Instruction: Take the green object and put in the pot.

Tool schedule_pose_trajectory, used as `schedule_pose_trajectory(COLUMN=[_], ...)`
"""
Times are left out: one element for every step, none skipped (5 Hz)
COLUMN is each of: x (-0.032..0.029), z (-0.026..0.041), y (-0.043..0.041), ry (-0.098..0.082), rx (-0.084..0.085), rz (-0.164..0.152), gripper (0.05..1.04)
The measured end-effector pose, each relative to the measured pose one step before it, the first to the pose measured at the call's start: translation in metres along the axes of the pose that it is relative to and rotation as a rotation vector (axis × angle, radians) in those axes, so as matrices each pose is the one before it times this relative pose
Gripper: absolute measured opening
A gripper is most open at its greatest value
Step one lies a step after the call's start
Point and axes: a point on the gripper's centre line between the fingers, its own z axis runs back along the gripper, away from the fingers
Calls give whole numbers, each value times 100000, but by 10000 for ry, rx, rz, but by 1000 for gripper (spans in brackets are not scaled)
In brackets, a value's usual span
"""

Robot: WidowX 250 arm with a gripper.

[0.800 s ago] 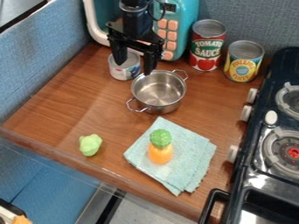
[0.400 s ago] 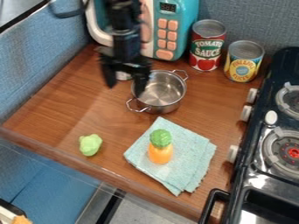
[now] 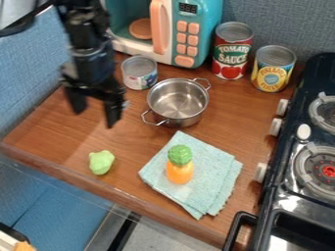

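Fingers (image 3: 112, 115) stand spread with nothing between them, hanging over the left side of the bench (image 3: 49, 133) as I look at it. What I'm after is the pale green lump (image 3: 100, 163), lying on bare wood near the front edge, nearer to me than the fingers and well apart from the pot (image 3: 178, 105).

I judge it to be a light toy vegetable, hollow plastic or soft rubber, so weight should be no trouble and a drop would hardly hurt it. Whether it gives under a squeeze I can't tell from here. Its knobbly, rounded sides worry me more: a pinch high up could slide off, and a one-sided nudge might roll it toward the edge.

I'd come straight down and take it around the middle, one finger on each side across its narrower width, low enough to get past the widest part. Moderate pressure should do; if it is rubbery, it will dent a little and grip all the better. The orange toy (image 3: 180, 173) with a green top, upright on the cloth (image 3: 210, 177), I'd leave alone, since the lump is the one that is green all over.
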Motion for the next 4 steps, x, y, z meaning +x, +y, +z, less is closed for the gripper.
schedule_pose_trajectory(x=[-1724, -863, -698, 398], z=[-1299, -989, -1452, -943], y=[628, -419, -1028, -778], ry=[156, -174, 164, -160], rx=[289, -269, -280, -137], rz=[-104, -90, -192, 17], gripper=[999, 999, 999, 999])
